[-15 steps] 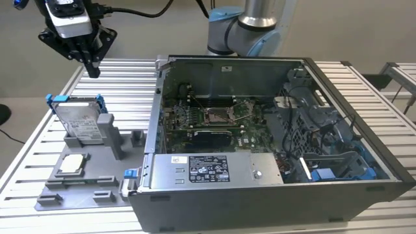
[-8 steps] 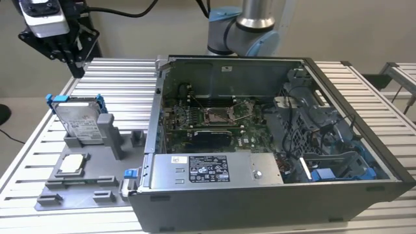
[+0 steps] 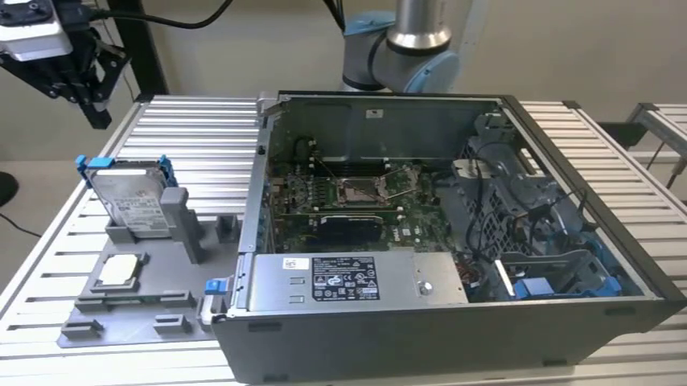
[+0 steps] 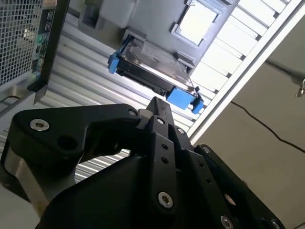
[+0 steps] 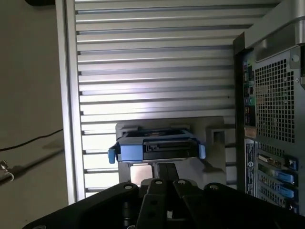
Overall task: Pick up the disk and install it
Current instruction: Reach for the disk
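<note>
The disk [image 3: 129, 197], silver-grey with a white label and a blue carrier, stands on edge in a grey holder [image 3: 145, 233] on the slatted table, at the exterior view's left. My gripper [image 3: 96, 112] hangs well above and behind it, fingers pointing down, shut and holding nothing. Both wrist views look down past the closed fingertips [image 4: 159, 102] [image 5: 167, 168] onto the disk's top edge [image 4: 152, 76] [image 5: 157, 148] with its blue end tabs.
An open computer case [image 3: 429, 322] takes up the table's middle and the exterior view's right, with a motherboard [image 3: 355, 197] and a drive bay with blue clips [image 3: 536, 285]. A small square silvery chip [image 3: 118, 269] lies on the grey fixture plate [image 3: 129, 322] in front of the disk.
</note>
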### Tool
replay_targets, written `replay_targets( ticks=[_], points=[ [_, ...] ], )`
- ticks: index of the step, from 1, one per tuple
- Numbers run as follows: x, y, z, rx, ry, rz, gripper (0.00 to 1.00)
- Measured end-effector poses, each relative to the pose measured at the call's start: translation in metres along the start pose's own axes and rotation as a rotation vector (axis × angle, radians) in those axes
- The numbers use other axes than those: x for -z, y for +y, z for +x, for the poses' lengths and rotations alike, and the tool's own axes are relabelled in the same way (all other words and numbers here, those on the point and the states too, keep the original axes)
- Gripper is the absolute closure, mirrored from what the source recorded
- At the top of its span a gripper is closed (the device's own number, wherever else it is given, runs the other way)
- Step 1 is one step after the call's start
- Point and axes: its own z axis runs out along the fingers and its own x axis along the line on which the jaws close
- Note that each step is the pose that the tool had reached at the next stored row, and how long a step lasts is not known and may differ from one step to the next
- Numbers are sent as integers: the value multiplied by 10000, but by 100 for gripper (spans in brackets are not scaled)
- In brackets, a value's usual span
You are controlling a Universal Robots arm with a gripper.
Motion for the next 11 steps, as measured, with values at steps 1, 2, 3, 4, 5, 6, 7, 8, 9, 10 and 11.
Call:
replay_targets(
  ticks=[1,2,3,4,5,6,7,8,9,10,11],
  points=[
    [1,-2,39,3,0,0,100],
    [2,-4,76,6,-1,0,100],
    [3,-6,111,15,-3,-1,100],
    [4,-8,141,29,-3,-2,100],
    [4,-10,172,42,-4,-2,100],
    [5,-11,199,62,-4,-3,100],
    [5,-12,219,102,-3,-3,100],
    [6,-13,234,165,0,-2,100],
    [6,-14,246,244,3,-1,100],
    [7,-14,259,307,5,0,100],
    [7,-14,261,316,6,0,100]
  ],
)
